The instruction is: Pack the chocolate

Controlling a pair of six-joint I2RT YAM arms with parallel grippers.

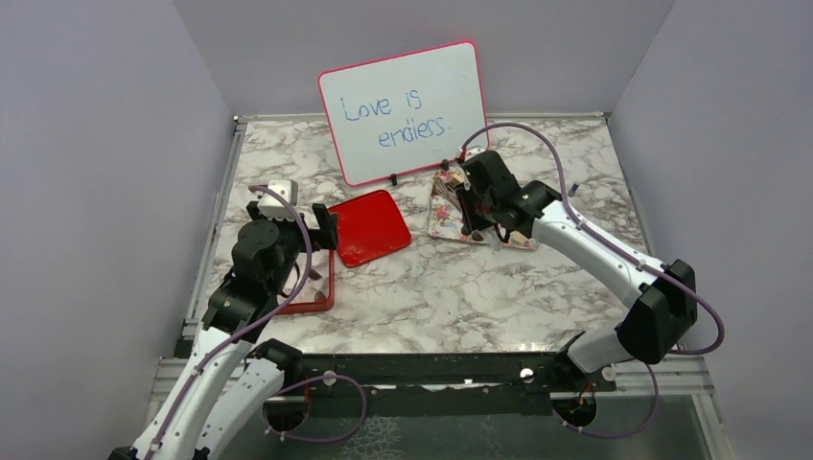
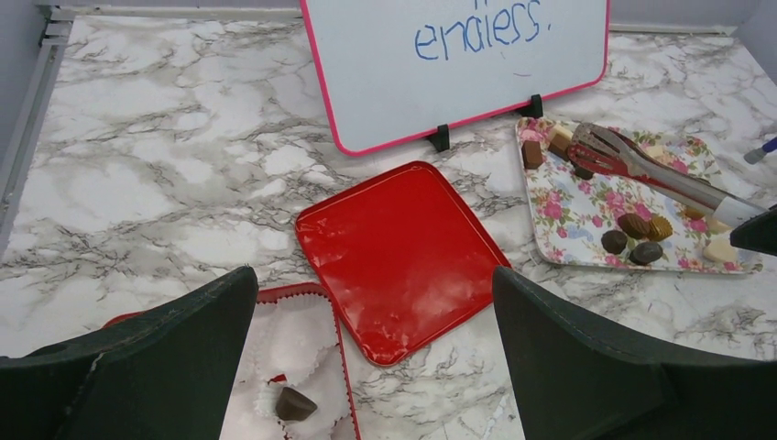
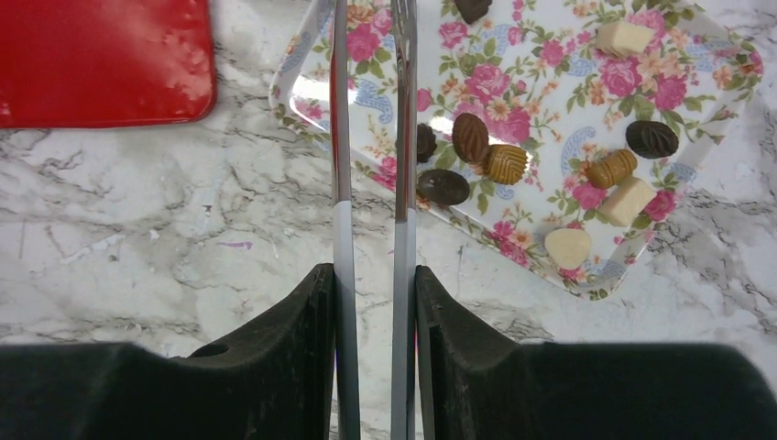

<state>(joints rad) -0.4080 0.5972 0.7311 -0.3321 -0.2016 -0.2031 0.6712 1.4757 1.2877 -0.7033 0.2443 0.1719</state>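
Top external view puts your left gripper [image 1: 324,226] at the left of the marble table [image 1: 479,287], above the box [image 1: 321,299]. Its jaws stand fully apart and hold nothing. In the left wrist view you see the box's red rim [image 2: 337,353] and white paper cups between the two dark fingers [image 2: 183,353]. At least two brown chocolates [image 2: 295,403] already sit in cups.

Just right of the box lies the flat red lid [image 2: 399,261], glossy side up and touching no candy. Behind it the whiteboard [image 1: 403,110] stands propped on two black feet.

Right of the lid you find the flowered tray [image 3: 596,291], where the rest of the chocolate lies loose: dark ovals, ribbed brown pieces and cream blocks. A cluster sits near the tray's middle [image 3: 470,137], and more pieces lie toward its right side.

Your right gripper [image 3: 371,298] is clamped on metal tongs [image 3: 341,183], squeezing the two arms nearly parallel with a narrow gap between them. The left wrist view shows the tong tips [image 2: 600,147] over the tray's far left corner, beside a few brown pieces there. You cannot tell from any view whether the tips pinch a piece.
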